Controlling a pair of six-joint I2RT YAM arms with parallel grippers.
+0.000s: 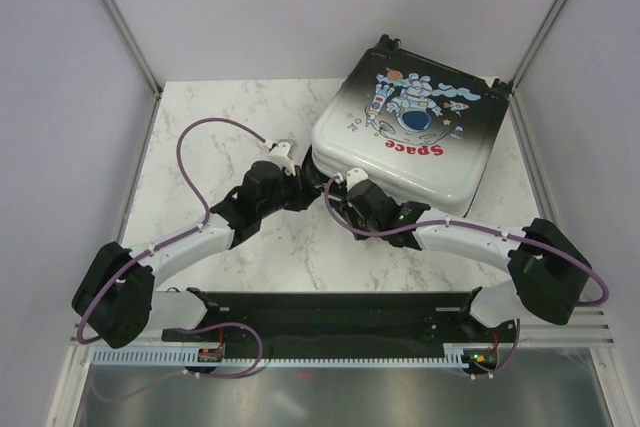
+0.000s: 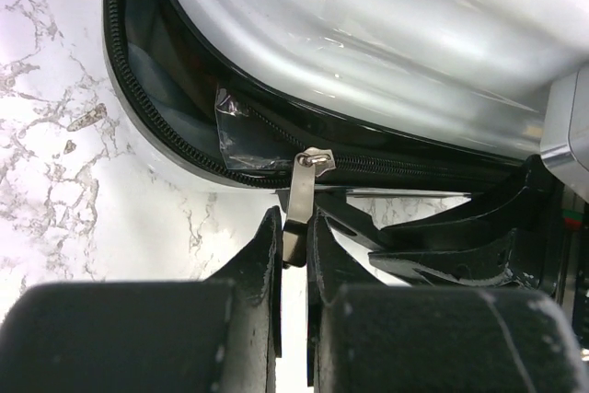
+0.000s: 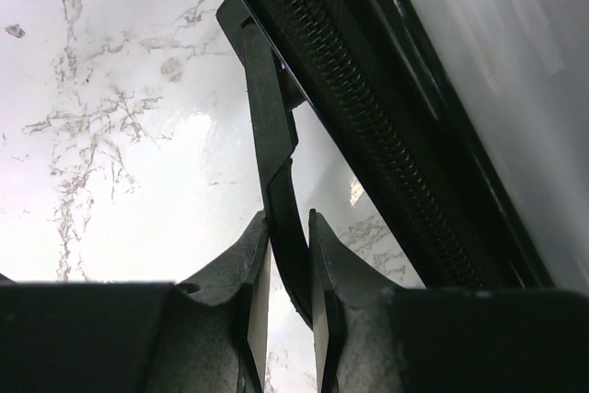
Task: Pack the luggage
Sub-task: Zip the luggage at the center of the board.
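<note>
The luggage (image 1: 410, 127), a black-to-white hard-shell suitcase with an astronaut and red "Space" print, lies flat at the table's back right with its lid down. My left gripper (image 1: 300, 177) is at its near-left corner. In the left wrist view it (image 2: 294, 241) is shut on the metal zipper pull (image 2: 301, 192). The seam left of the slider gapes, with clear plastic (image 2: 236, 126) showing in it. My right gripper (image 1: 336, 189) is just beside the left one. In the right wrist view it (image 3: 289, 238) is shut on a black strip (image 3: 269, 126) at the suitcase's zipper edge (image 3: 368, 126).
The white marble table (image 1: 230, 127) reaches left of and in front of the suitcase. Grey walls and metal frame posts (image 1: 120, 17) enclose the back and sides. A black rail (image 1: 330, 312) with the arm bases runs along the near edge.
</note>
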